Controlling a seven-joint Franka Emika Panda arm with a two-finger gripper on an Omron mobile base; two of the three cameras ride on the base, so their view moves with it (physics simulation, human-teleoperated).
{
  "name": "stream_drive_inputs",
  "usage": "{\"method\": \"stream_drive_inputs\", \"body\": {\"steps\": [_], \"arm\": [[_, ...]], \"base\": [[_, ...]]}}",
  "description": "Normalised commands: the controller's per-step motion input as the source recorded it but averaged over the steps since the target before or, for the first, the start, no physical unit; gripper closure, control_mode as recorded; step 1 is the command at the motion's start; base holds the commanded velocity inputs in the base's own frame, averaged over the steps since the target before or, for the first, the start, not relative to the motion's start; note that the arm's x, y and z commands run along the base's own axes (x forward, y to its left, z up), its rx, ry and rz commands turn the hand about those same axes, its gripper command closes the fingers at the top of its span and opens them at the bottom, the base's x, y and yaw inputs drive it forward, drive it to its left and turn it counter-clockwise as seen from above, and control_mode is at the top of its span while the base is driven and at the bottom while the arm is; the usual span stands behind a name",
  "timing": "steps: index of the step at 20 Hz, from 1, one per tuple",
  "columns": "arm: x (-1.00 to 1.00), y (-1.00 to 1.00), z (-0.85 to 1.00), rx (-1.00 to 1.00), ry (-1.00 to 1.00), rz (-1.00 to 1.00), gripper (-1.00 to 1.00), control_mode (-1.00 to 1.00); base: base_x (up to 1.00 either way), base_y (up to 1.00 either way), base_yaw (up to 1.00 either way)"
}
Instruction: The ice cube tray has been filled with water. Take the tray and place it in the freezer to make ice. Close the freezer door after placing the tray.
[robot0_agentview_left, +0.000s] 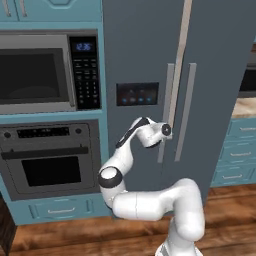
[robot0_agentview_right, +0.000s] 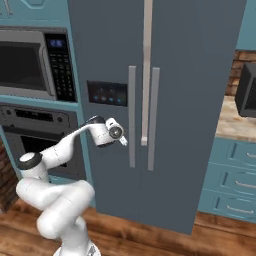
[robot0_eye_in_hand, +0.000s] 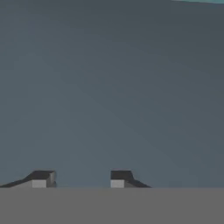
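The freezer door (robot0_agentview_left: 135, 60) is the tall slate-grey left door of the fridge, with a dark panel of blue lights (robot0_agentview_left: 137, 93) and a long silver handle (robot0_agentview_left: 168, 105). A narrow pale strip shows between it and the right door along the upper part. My gripper (robot0_agentview_right: 123, 141) hovers just in front of the freezer door (robot0_agentview_right: 105, 55), close to the left of its handle (robot0_agentview_right: 131, 115) and below the panel. In the hand view the gripper (robot0_eye_in_hand: 81, 177) is open, nothing between its fingertips (robot0_eye_in_hand: 43, 178), with bare grey door surface ahead. The ice cube tray is out of view.
A microwave (robot0_agentview_left: 35, 75) and an oven (robot0_agentview_left: 50, 160) sit in teal cabinetry left of the fridge. The wider right fridge door (robot0_agentview_left: 220, 75) has its own handle (robot0_agentview_left: 186, 110). A counter (robot0_agentview_right: 235, 125) with teal drawers stands to the right, above a wood floor.
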Motion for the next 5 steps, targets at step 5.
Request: {"method": "stream_drive_inputs", "body": {"steps": [5], "arm": [[0.21,-0.04,0.01,0.05,0.18,0.08,-1.00,-1.00]], "base": [[0.00,0.00,0.00]]}}
